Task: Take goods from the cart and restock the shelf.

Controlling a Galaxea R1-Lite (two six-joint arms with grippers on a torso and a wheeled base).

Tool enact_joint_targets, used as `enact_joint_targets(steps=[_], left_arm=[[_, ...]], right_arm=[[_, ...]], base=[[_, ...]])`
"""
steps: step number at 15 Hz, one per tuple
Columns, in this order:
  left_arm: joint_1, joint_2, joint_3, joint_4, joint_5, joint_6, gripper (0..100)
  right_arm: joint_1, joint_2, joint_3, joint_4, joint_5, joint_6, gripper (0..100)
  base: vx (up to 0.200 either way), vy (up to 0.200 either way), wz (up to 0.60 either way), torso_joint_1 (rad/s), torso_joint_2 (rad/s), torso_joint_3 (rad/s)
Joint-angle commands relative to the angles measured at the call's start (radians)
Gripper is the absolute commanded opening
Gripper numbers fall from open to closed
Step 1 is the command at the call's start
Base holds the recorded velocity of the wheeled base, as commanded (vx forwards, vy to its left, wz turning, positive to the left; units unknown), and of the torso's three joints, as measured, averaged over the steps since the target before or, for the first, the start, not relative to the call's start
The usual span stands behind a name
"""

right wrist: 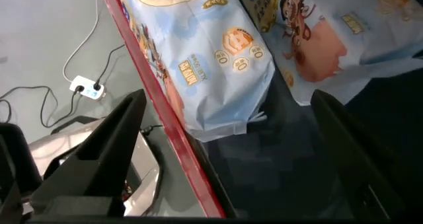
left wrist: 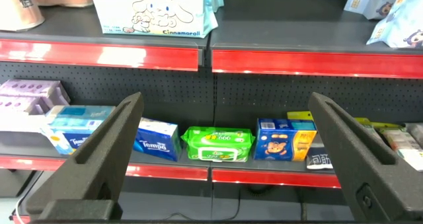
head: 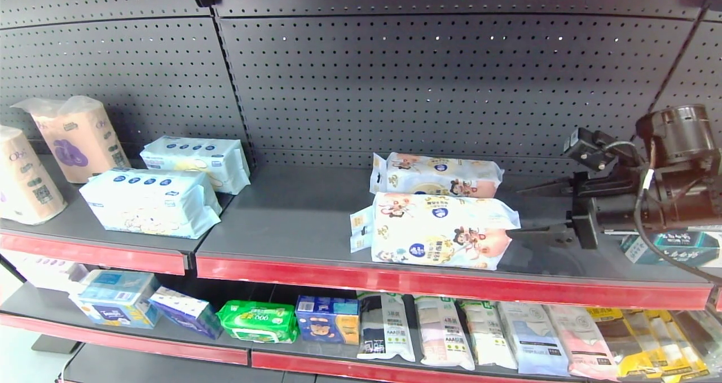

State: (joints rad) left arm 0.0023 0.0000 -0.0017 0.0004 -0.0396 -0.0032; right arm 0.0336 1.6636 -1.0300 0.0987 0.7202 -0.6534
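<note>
R hand [head: 536, 211] wide, empty, tips just beside end of front pack [head: 440, 230] lying near shelf [head: 293, 219] edge, rear pack [head: 437, 174] behind; judge: back out straight, no snagging pack's crimped end; L hand [left wrist: 218, 151] wide, empty, facing lower shelf [left wrist: 264, 178].

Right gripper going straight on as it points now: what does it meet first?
Probably the front cartoon-print pack on the upper shelf; the open right gripper points at its near end, fingertips close beside it, though depth is unclear.
</note>
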Motion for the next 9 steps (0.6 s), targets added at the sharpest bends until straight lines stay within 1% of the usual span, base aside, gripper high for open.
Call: enact_joint_targets(steps=[1, 2, 3, 4, 6, 7, 8, 9], left_arm=[[0.001, 0.000, 0.000, 0.000, 0.000, 0.000, 100], [0.001, 0.000, 0.000, 0.001, 0.000, 0.000, 100], [0.001, 0.000, 0.000, 0.000, 0.000, 0.000, 100], [0.001, 0.000, 0.000, 0.000, 0.000, 0.000, 100], [0.001, 0.000, 0.000, 0.000, 0.000, -0.001, 100], [0.001, 0.000, 0.000, 0.000, 0.000, -0.001, 100], [0.001, 0.000, 0.000, 0.000, 0.000, 0.000, 100], [0.001, 0.000, 0.000, 0.000, 0.000, -0.001, 100]], right_arm=[[-0.034, -0.084, 0.027, -0.001, -0.002, 0.029, 100], [-0.050, -0.125, 0.042, 0.001, -0.015, 0.061, 100], [-0.063, -0.173, 0.070, -0.001, -0.058, 0.106, 100], [-0.072, -0.223, 0.099, -0.001, -0.123, 0.147, 100], [-0.093, -0.306, 0.148, -0.001, -0.223, 0.207, 100], [-0.113, -0.370, 0.180, -0.001, -0.305, 0.259, 100], [-0.123, -0.453, 0.214, 0.001, -0.447, 0.307, 100], [-0.126, -0.486, 0.232, 0.001, -0.521, 0.319, 100]], base=[[0.000, 0.000, 0.00, 0.000, 0.00, 0.000], [0.000, 0.000, 0.00, 0.000, 0.00, 0.000], [0.000, 0.000, 0.00, 0.000, 0.00, 0.000], [0.000, 0.000, 0.00, 0.000, 0.00, 0.000], [0.000, 0.000, 0.00, 0.000, 0.00, 0.000], [0.000, 0.000, 0.00, 0.000, 0.00, 0.000], [0.000, 0.000, 0.00, 0.000, 0.00, 0.000], [0.000, 0.000, 0.00, 0.000, 0.00, 0.000]])
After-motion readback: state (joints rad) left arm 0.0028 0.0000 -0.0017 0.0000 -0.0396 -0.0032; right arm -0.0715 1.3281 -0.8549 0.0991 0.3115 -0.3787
